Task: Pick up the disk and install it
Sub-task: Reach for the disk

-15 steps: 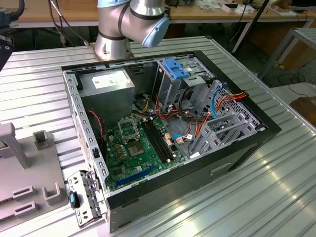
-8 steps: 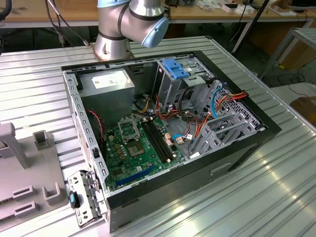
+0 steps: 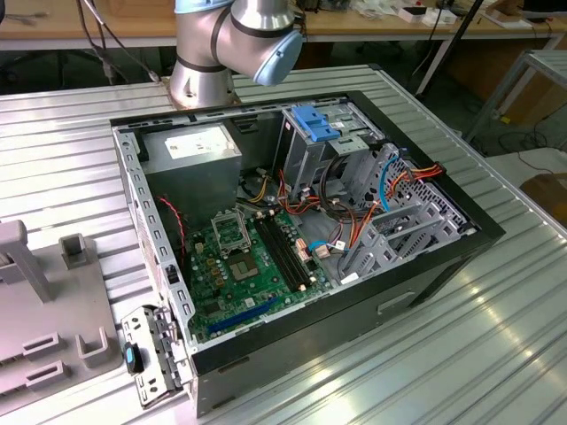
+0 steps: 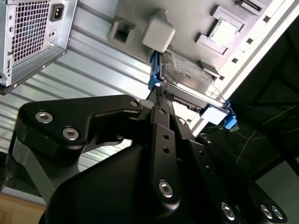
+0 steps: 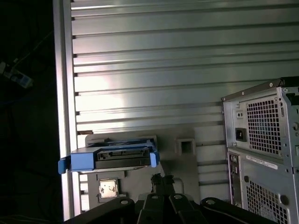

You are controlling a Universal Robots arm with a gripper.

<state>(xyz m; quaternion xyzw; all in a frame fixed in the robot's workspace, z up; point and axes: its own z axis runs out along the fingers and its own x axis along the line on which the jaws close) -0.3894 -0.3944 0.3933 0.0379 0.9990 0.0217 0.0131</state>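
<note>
The disk (image 5: 122, 158) stands on edge in a grey fixture plate (image 5: 205, 154), its connector side facing me and blue carrier rails at both ends. In the second wrist view the disk (image 4: 191, 72) shows its white label and blue rails. My gripper (image 5: 162, 178) is shut, with nothing in it, a short way off the disk and pointing at it. In the second wrist view the black gripper (image 4: 161, 93) has its tips close to the disk's near edge. Whether they touch it I cannot tell.
The open computer case (image 3: 443, 266) lies on the ribbed metal table (image 3: 496, 354). Inside it are a grey drive cage (image 3: 390, 221), a blue bracket (image 3: 314, 119), a power supply (image 3: 190, 146) and loose cables. The case's rear panel (image 5: 261, 154) stands beside the fixture. The arm's base (image 3: 221, 44) rises behind the case.
</note>
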